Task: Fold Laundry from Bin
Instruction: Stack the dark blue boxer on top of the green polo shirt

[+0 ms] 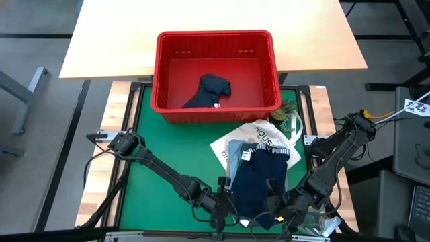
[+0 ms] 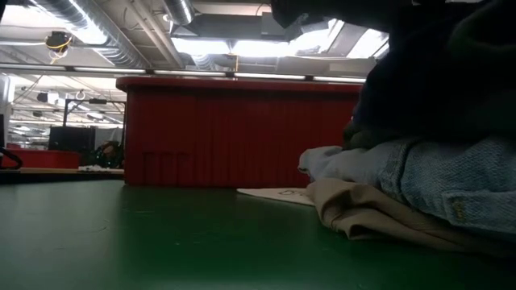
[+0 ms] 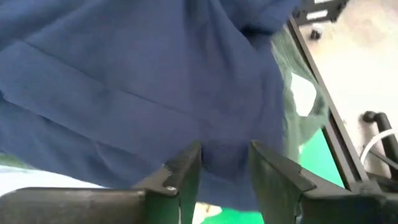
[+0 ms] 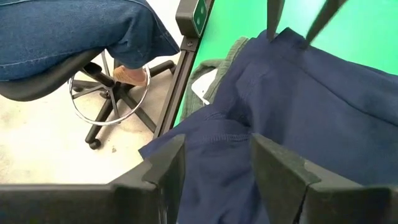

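The navy shorts (image 1: 259,181), with a white-lettered waistband (image 1: 272,153), top a laundry pile on the green mat; under them lie a light blue garment (image 2: 451,177), a beige one (image 2: 379,213) and an olive-green one (image 4: 214,68). A dark garment (image 1: 209,91) lies in the red bin (image 1: 215,40). My left gripper (image 3: 225,171) and right gripper (image 4: 217,165) sit side by side at the shorts' near edge. Both are open and slant down, with navy cloth showing between their fingers. My left gripper stands with one finger on each side of a stretch of the shorts' near part (image 3: 225,146), slanting down from the near side; whether the fingers touch the cloth cannot be told. My right gripper straddles the shorts' hem (image 4: 214,137) the same way; touching or apart, I cannot tell.
A white printed tote bag (image 1: 259,131) lies under the pile, just in front of the bin. A person sits on a wheeled stool (image 4: 118,93) beside the table. Bare green mat (image 1: 168,148) lies left of the pile. The table's dark frame edge (image 4: 186,56) runs close by the shorts.
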Motion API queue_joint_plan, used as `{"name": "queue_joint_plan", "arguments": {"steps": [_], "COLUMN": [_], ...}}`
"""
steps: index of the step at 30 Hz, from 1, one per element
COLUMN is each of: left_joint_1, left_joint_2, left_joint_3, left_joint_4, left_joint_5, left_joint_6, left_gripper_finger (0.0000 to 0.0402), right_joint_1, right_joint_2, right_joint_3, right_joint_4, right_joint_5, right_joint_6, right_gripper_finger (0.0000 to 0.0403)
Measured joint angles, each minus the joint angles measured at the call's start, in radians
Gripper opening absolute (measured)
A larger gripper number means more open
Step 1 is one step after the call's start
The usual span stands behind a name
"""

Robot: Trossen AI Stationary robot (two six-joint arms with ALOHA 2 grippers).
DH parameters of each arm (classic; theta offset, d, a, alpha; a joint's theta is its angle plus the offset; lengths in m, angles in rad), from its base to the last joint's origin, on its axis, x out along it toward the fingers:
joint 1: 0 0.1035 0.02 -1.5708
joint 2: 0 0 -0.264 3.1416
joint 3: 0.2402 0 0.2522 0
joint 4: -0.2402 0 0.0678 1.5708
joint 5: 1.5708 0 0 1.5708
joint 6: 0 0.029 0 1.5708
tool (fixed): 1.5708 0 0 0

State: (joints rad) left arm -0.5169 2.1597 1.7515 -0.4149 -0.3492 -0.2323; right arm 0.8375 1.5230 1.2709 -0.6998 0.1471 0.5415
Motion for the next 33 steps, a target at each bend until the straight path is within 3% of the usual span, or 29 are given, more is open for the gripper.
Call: {"name": "queue_joint_plan", "arguments": {"steps": [11, 17, 33], "left_joint_1": [-0.003, -0.005, -0.078], "left_joint_2": [0.0, 0.0, -0.045], "left_joint_3": [0.0, 0.0, 0.001], "left_joint_4": [-0.021, -0.019, -0.139], "left_joint_5": [-0.009, -0.035, -0.049], "left_joint_6": [0.0, -0.036, -0.207], "left_gripper_finger": [0.0082, 0.001, 0.0001], "right_joint_1": [0.0, 0.0, 0.001], "right_joint_2": [0.0, 0.0, 0.01], "right_joint_3": [0.0, 0.0, 0.0], "right_joint_4": [-0.001, -0.001, 0.127], "right_joint_5": [0.0, 0.0, -0.027], "right_joint_6": [0.0, 0.0, 0.02], "right_gripper_finger": [0.0177, 0.0177, 0.0177]}}
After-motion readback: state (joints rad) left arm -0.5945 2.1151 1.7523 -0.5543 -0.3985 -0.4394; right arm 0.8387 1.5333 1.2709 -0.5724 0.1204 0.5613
